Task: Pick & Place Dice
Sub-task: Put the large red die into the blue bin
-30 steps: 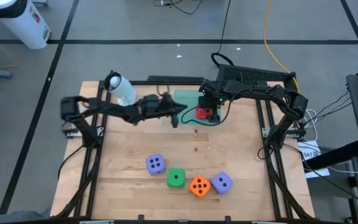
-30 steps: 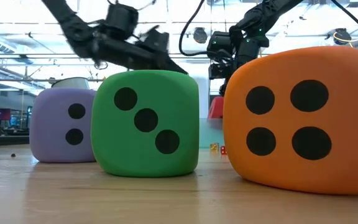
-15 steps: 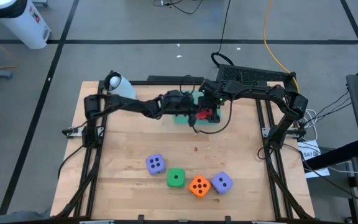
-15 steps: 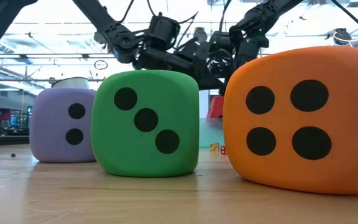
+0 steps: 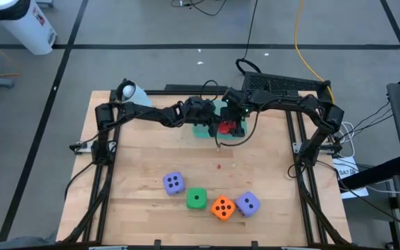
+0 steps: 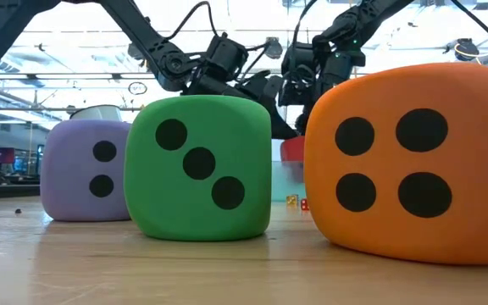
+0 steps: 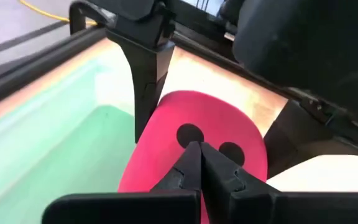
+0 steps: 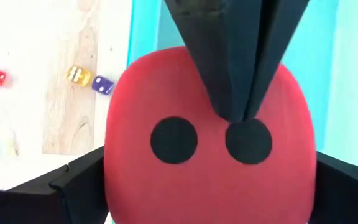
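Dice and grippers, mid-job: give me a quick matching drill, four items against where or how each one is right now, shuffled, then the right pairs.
Column one:
1. red die
2. green die
3. left gripper
4. right gripper

Column two:
A. shut, its tips pressed against the red die
B. between a purple die and the orange die in the near row
C. open, one finger on each side of the red die
D. over the teal tray at the far end of the table

Pairs: 1-D, 2-B, 3-A, 4-C
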Controlling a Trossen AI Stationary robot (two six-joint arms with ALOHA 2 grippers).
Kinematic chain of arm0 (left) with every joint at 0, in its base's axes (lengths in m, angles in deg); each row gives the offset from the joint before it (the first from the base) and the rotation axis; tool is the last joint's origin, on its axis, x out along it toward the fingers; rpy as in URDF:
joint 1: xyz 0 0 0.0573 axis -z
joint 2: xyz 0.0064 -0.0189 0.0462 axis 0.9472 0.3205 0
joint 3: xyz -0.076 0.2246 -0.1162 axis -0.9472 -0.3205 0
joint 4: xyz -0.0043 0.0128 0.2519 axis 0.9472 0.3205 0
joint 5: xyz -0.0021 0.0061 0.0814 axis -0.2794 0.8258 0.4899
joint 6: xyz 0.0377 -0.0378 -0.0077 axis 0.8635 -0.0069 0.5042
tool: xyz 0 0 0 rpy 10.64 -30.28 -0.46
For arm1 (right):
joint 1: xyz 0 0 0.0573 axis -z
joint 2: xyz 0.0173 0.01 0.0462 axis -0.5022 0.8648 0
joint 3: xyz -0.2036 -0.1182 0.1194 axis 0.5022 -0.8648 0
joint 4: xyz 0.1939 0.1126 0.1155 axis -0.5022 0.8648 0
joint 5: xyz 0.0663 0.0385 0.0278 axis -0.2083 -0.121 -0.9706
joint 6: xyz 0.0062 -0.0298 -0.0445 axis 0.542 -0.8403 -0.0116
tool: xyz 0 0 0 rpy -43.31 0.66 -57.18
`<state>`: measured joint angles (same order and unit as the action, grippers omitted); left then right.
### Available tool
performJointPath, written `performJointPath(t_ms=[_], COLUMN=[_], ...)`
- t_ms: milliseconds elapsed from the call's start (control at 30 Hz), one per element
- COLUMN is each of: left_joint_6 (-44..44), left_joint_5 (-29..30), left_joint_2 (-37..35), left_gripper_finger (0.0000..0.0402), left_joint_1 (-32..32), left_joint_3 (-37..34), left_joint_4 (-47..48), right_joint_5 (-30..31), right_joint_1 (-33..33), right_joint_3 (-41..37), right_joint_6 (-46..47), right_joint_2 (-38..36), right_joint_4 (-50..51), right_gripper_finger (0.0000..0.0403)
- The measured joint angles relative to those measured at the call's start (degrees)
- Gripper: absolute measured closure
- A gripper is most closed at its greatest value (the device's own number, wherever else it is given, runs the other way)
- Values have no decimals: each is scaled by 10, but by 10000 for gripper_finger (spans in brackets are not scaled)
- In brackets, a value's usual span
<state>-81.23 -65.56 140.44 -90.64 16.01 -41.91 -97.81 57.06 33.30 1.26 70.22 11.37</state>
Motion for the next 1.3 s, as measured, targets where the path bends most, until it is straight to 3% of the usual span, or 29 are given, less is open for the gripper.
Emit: performJointPath(t_ms=[533,867,1300], left_joint_6=[-8,26,29], left_joint_5=[-13,-29,-11], left_joint_2=[25,-7,0], left_gripper_finger=[401,401,401], left_joint_1=[-4,20,17], left_joint_3=[0,4,8], left_joint_4=[5,-36,-6], right_joint_5=[-1,-10,-61], right_joint_1=[-1,7,4], right_joint_3=[0,-37,-40], right_joint_6=[11,19,19], right_joint_2=[0,-1,0], right_joint_4=[-18,-37,-105], right_gripper_finger=[3,3,3])
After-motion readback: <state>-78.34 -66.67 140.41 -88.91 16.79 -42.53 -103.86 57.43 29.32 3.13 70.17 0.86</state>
